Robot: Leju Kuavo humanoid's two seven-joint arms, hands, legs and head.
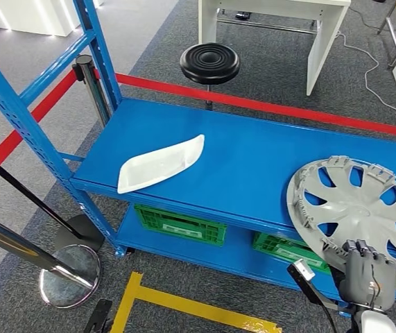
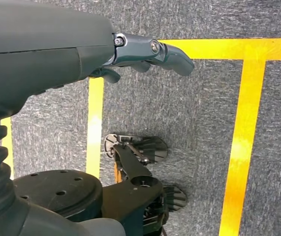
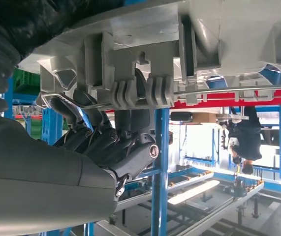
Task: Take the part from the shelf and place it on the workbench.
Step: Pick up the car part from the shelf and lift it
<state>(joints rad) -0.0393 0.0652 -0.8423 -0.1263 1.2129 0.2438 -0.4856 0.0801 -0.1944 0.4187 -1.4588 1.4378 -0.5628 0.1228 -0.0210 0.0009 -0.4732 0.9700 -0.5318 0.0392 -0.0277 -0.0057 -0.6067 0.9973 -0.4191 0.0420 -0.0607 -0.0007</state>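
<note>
The right hand (image 1: 365, 272) curls its fingers (image 3: 94, 135) under the near rim of the round silver plastic wheel cover (image 1: 360, 211) on the blue metal shelf (image 1: 237, 156), apparently to lift it, while the left hand (image 2: 142, 54) hangs empty, fingers loosely extended.

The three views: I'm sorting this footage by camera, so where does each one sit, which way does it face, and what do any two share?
Head view: high on the body, facing down at the blue shelf, wheel cover and right hand.
Left wrist view: behind the hanging left hand, facing carpet with yellow tape.
Right wrist view: below the wheel cover's rim, behind the fingers touching it.
Shared: head and right wrist show hand at cover.
</note>
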